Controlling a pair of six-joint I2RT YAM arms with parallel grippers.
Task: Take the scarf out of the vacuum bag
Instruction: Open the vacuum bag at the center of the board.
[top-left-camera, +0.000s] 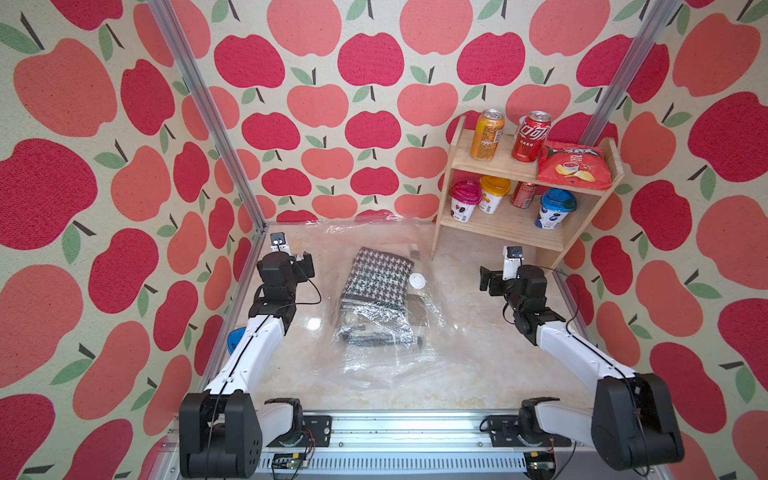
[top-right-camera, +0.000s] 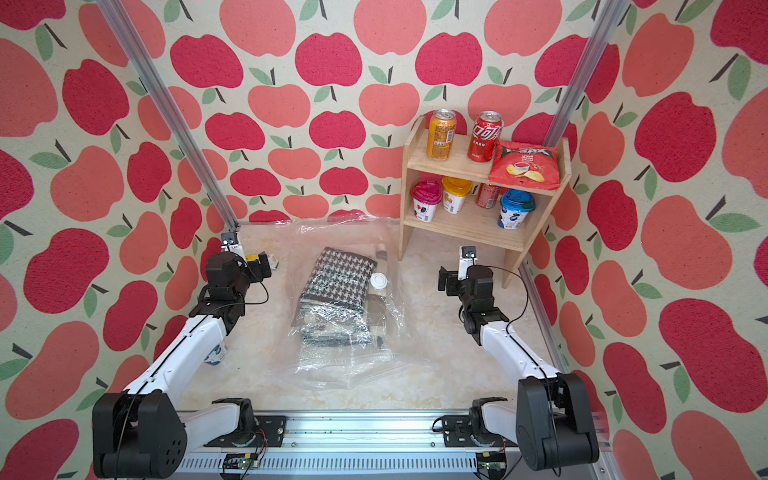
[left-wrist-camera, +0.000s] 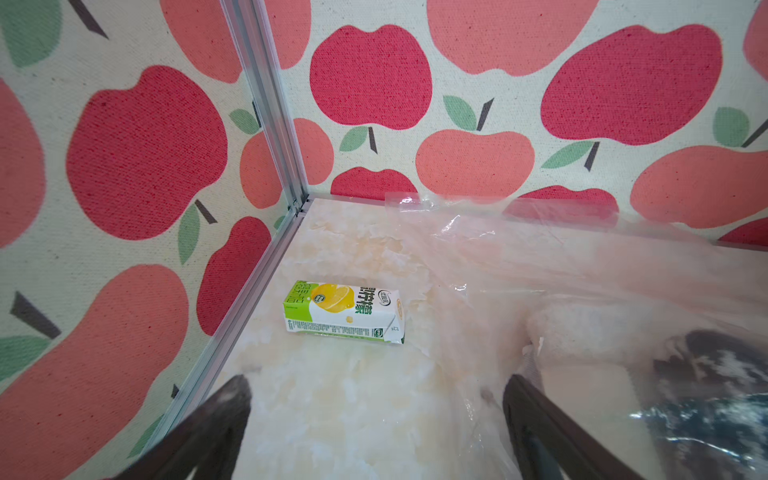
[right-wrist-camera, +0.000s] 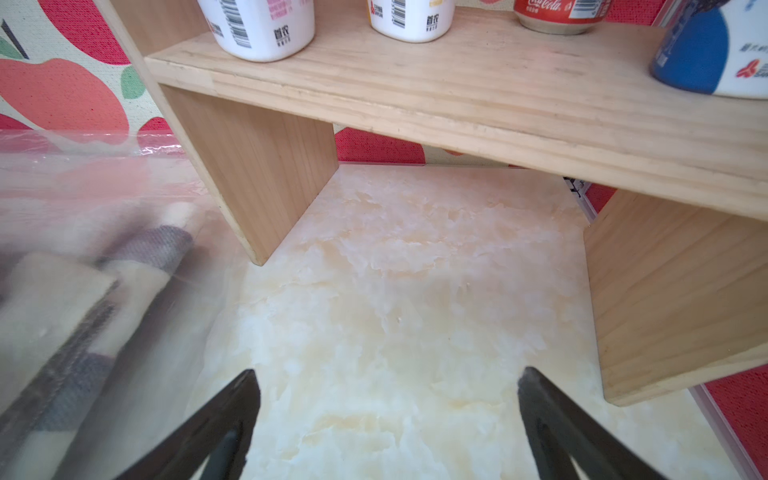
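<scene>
My left claw (left-wrist-camera: 376, 386) stands spread wide and empty, with a juice carton (left-wrist-camera: 343, 311) lying ahead of it. My right claw (right-wrist-camera: 388, 374) is just as wide, holds nothing, and faces the wooden shelf (right-wrist-camera: 257, 187). Between the two claws lies the vacuum bag (top-left-camera: 374, 365), with the folded scarf (top-left-camera: 376, 286) inside it, touched by neither.

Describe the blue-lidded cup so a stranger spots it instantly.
Find the wooden shelf in the far right corner. On its lower board, the blue-lidded cup stands at the right end. Only its lid is blue; the pink-lidded cup and yellow-lidded cup stand further left.
</scene>
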